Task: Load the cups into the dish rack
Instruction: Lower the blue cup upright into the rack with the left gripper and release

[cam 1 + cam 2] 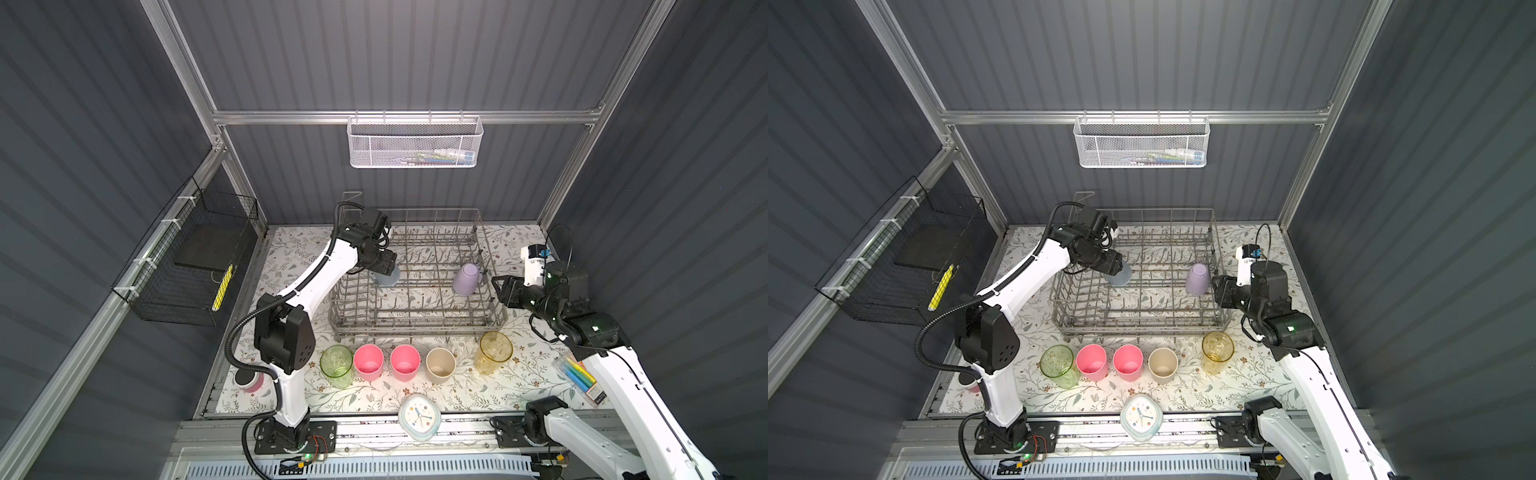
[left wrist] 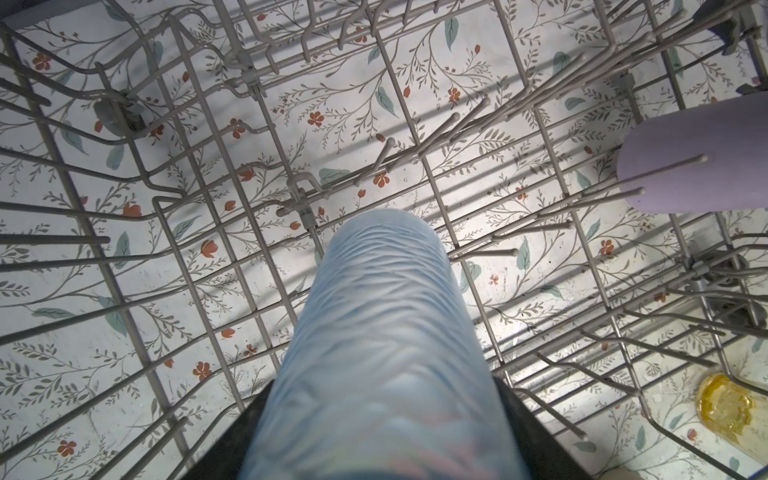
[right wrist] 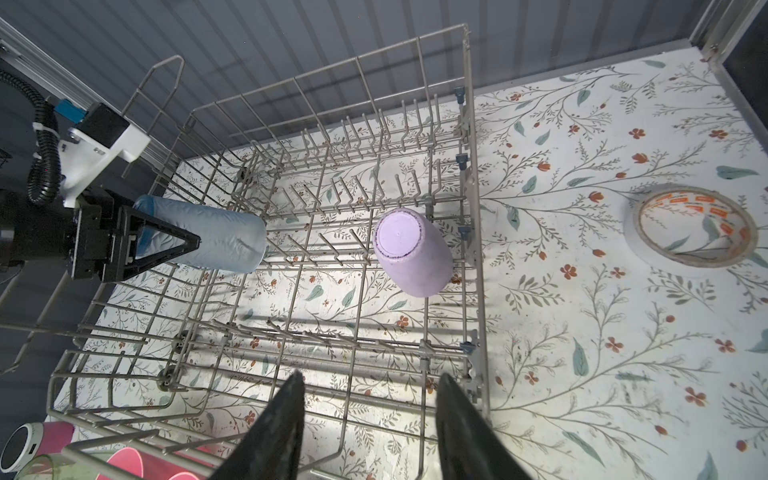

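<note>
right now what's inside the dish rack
In the dish rack: a lavender cup upside down on the tines, and a blue cup gripped by the left pincer. Whether it touches the tines is hidden.

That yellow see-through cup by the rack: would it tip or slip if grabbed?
The yellow cup stands upright, taller than wide, so a push near its rim would probably tip it. Its translucent walls suggest light plastic. Being round, it would likely roll once on its side.

Centre frame: dish rack (image 1: 415,324) on counter (image 1: 519,386); upturned cup (image 1: 467,279) inside, right part; tilted cup (image 1: 390,277) over left part. Below rack: cup row (image 1: 405,362); clock (image 1: 419,417) lower centre.
</note>
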Controlling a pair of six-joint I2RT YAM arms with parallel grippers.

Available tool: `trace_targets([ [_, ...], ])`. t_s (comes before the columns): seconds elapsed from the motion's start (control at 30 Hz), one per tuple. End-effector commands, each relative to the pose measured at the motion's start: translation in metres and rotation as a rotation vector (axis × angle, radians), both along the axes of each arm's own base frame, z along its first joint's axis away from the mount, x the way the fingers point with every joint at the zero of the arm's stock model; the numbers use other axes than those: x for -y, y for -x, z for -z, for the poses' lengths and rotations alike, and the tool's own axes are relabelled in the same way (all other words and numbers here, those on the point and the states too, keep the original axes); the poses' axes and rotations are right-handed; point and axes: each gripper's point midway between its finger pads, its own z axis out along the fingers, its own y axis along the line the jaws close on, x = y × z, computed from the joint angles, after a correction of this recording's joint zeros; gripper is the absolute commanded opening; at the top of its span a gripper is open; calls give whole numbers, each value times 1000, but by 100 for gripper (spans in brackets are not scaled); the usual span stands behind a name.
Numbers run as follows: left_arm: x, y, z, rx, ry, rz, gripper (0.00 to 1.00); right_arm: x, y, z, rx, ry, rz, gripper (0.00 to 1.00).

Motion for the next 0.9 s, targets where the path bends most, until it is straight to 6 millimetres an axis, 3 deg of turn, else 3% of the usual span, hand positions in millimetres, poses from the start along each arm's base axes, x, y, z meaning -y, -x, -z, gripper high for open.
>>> trace_targets([
  [0.0,4,-3,-4,11,-32,24,43,-1,-1,2,3,-2,-12,52],
  [0.6,0,-14,25,-24,-152,-7,51,1,-2,7,-12,0,-2,54],
  [0.73,-2,-10,31,-51,-169,-6,57,1,-2,8,-16,-2,-2,55],
  [0.87,-1,-11,28,-43,-163,-7,72,1,-1,7,-14,-6,-2,56],
])
